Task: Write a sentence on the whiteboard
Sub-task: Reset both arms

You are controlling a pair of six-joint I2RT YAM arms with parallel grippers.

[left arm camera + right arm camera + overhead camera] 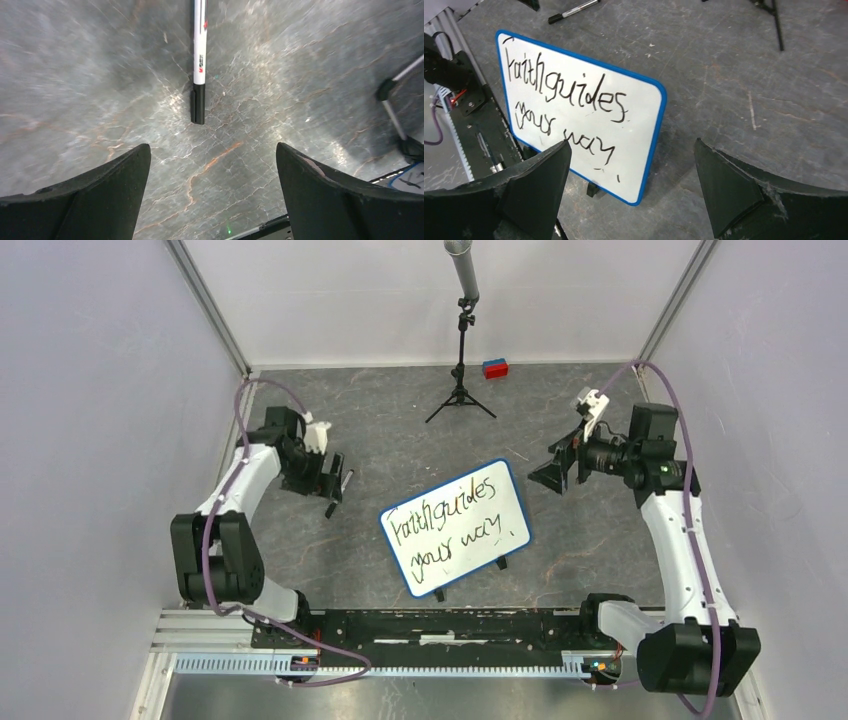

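The whiteboard (470,562), white with a blue rim, stands tilted on small black feet at the table's centre. The sentence (450,520) on it reads "Faith guides your way" in two black cursive lines, also clear in the right wrist view (569,95). A white marker with a black cap (199,60) lies on the table just beyond my left gripper (212,150), which is open and empty. In the top view that gripper (335,485) is left of the board. My right gripper (555,472) is open and empty, raised to the right of the board (639,130).
A black tripod (460,390) with a grey tube stands at the back centre; its legs show in the right wrist view. A red and blue block (495,368) lies by the back wall. Walls close in the left and right sides.
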